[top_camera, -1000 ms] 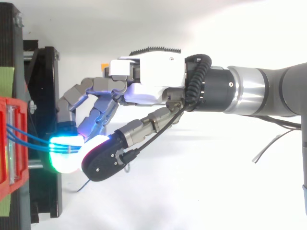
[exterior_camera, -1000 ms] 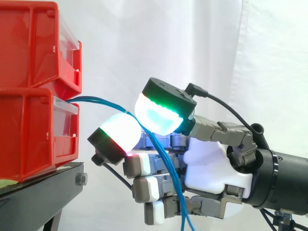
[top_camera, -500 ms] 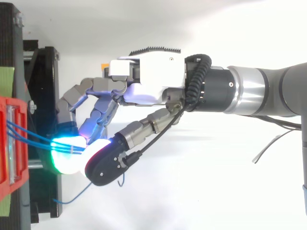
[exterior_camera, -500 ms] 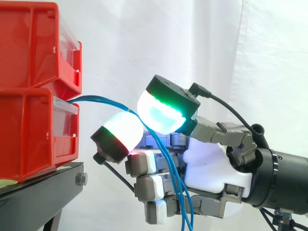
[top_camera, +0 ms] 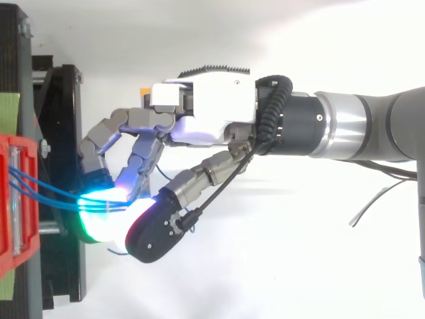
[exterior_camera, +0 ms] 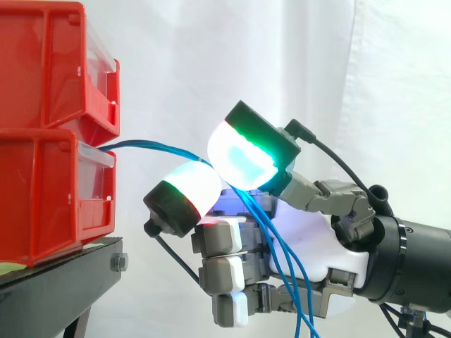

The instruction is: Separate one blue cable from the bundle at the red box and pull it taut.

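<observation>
Blue cables (exterior_camera: 151, 146) come out of the front of the lower red bin (exterior_camera: 42, 197) at the left, several strands running close together. They bow gently upward and to the right as far as the hand (exterior_camera: 310, 246), which reaches in from the right with its fingers toward the bins. The fingers (exterior_camera: 317, 197) are closed in a pinch on the strands. A white-and-green pad (exterior_camera: 243, 158) sits above and to the right, a white pad with a red edge (exterior_camera: 189, 191) sits below and to the left, and the cables pass through the narrow gap between them. I cannot tell whether every strand is caught or only some.

Past the pinch the strands spread a little and hang down across the palm to the lower edge of the side view. The rest of the hand is curled below the pinch, near the hanging strands.

From above, the cables (top_camera: 46, 194) fan slightly at the bin and draw together at the glowing pads.

The upper red bin (exterior_camera: 49, 63) is stacked on the lower one, and both stand on the black stand (exterior_camera: 63, 274) before the white curtain (exterior_camera: 211, 56).
</observation>
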### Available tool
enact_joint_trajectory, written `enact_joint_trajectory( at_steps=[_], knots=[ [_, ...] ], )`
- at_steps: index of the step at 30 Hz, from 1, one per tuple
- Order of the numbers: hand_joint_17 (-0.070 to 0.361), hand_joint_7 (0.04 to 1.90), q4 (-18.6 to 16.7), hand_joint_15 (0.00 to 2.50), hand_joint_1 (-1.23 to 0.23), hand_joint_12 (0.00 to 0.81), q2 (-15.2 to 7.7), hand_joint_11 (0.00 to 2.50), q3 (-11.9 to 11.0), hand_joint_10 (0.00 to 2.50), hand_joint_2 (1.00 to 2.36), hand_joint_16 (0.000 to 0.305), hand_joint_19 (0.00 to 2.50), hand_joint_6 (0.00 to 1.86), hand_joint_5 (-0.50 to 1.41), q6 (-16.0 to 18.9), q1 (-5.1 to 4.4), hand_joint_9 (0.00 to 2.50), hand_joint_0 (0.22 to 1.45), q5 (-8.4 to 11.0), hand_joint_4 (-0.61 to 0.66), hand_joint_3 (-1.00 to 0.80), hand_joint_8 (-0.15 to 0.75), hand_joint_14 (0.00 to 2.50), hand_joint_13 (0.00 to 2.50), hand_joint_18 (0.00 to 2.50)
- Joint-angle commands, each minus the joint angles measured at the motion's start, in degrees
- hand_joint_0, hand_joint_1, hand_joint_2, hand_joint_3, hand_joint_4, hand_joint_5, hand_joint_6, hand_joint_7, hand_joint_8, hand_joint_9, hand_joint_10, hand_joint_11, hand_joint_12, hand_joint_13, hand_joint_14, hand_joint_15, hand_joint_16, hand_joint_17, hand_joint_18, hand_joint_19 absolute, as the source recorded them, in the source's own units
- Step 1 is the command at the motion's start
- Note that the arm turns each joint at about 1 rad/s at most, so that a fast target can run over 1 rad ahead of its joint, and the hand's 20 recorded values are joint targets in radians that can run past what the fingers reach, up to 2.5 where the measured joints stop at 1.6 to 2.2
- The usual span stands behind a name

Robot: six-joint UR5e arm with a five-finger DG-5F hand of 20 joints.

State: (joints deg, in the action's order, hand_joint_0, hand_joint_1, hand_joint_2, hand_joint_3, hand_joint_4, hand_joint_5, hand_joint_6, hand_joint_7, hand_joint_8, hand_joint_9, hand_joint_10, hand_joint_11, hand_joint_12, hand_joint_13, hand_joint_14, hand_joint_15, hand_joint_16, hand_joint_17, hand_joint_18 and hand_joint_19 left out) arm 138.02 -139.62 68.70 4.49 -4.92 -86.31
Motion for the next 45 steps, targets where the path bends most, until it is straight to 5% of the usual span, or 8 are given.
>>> enact_joint_trajectory(
  at_steps=[1, 13, 17, 26, 39, 45],
  knots=[
    [0.113, 1.09, 0.0, 0.78, -0.67, 0.433, 0.1, 0.99, -0.1, 0.01, 1.00, 0.050, 0.75, 0.91, -0.15, -0.1, 0.00, 1.10, 0.62, 0.00, 0.16, -0.50, 0.394, 0.02, 1.18, 1.08],
    [0.120, 1.08, 0.5, 0.78, -0.60, 0.451, 0.1, 0.98, -0.1, 0.01, 1.00, 0.053, 0.75, 0.87, -0.15, -1.5, 0.00, 1.10, 0.55, 0.09, 0.18, -0.50, 0.405, 0.02, 1.19, 1.10],
    [0.115, 1.11, 0.5, 0.78, -0.58, 0.443, 0.0, 0.98, -0.1, 0.01, 1.01, 0.051, 0.77, 0.86, -0.14, -1.7, 0.00, 1.10, 0.62, 0.35, 0.15, -0.42, 0.398, 0.02, 1.18, 1.08],
    [0.121, 1.13, 0.7, 0.79, -0.78, 0.450, 0.0, 1.01, -0.1, 0.01, 1.02, 0.054, 0.74, 0.89, -0.15, -1.7, 0.00, 1.07, 0.62, 0.26, 0.14, -0.18, 0.407, 0.02, 1.17, 1.10],
    [0.112, 1.10, 0.7, 0.78, -0.92, 0.425, 0.0, 1.04, -0.1, 0.01, 1.00, 0.050, 0.70, 0.91, -0.16, -2.4, 0.00, 1.04, 0.77, 0.18, 0.07, -0.50, 0.385, 0.02, 1.15, 1.09],
    [0.111, 1.10, 0.5, 0.80, -0.91, 0.421, 0.0, 1.04, -0.1, 0.01, 1.00, 0.049, 0.72, 0.90, -0.16, -2.4, 0.09, 1.07, 0.66, 0.35, 0.16, -0.50, 0.388, 0.03, 1.16, 1.09]
  ],
)
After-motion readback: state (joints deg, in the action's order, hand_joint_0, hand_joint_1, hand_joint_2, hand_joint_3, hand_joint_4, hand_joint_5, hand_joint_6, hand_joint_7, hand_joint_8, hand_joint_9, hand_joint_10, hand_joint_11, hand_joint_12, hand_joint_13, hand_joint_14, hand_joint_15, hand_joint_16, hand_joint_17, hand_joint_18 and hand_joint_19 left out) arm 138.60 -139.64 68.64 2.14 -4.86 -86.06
